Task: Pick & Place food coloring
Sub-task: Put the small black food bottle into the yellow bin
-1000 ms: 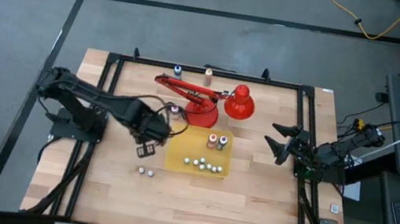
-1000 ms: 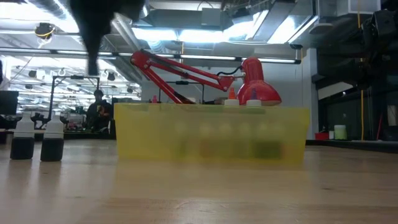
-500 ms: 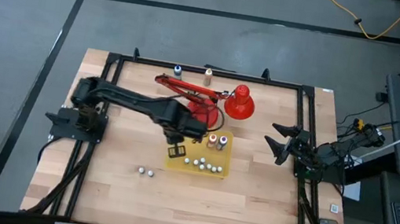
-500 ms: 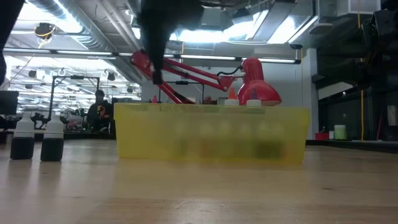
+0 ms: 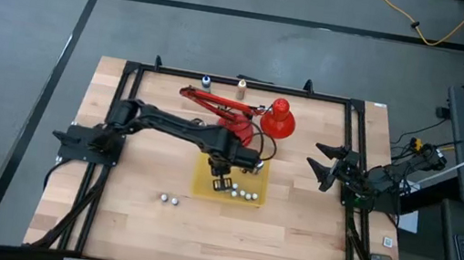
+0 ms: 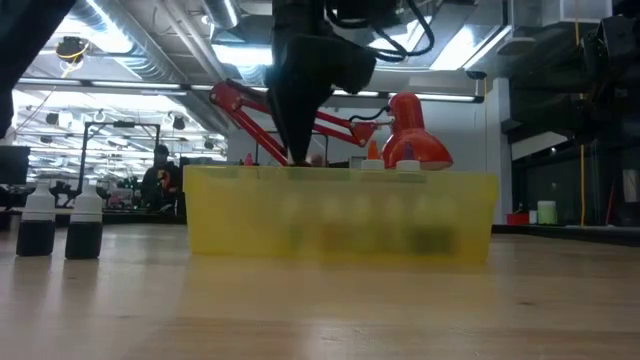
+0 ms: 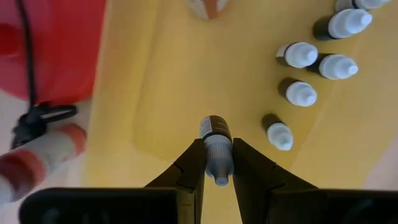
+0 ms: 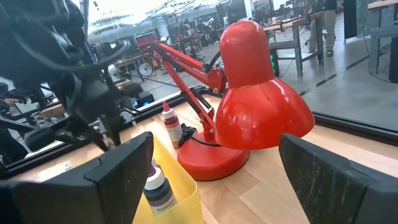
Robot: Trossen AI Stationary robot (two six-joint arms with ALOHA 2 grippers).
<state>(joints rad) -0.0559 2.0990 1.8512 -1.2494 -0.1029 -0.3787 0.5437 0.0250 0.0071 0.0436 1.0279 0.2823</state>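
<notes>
Left gripper (image 7: 217,163) has its jaws clamped on a food coloring bottle (image 7: 216,144) above the yellow tray (image 5: 202,184) mid-surface; released high, it may topple onto neighbouring bottles (image 7: 300,92). Right gripper (image 5: 326,165) waits wide at the right edge

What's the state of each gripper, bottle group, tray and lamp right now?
left gripper: shut on a food coloring bottle, over the yellow tray.
right gripper: open, empty, at table's right edge.
tray bottles: upright, capped.
two bottles: upright on table, outside tray.
red lamp: standing, head lowered.
</notes>
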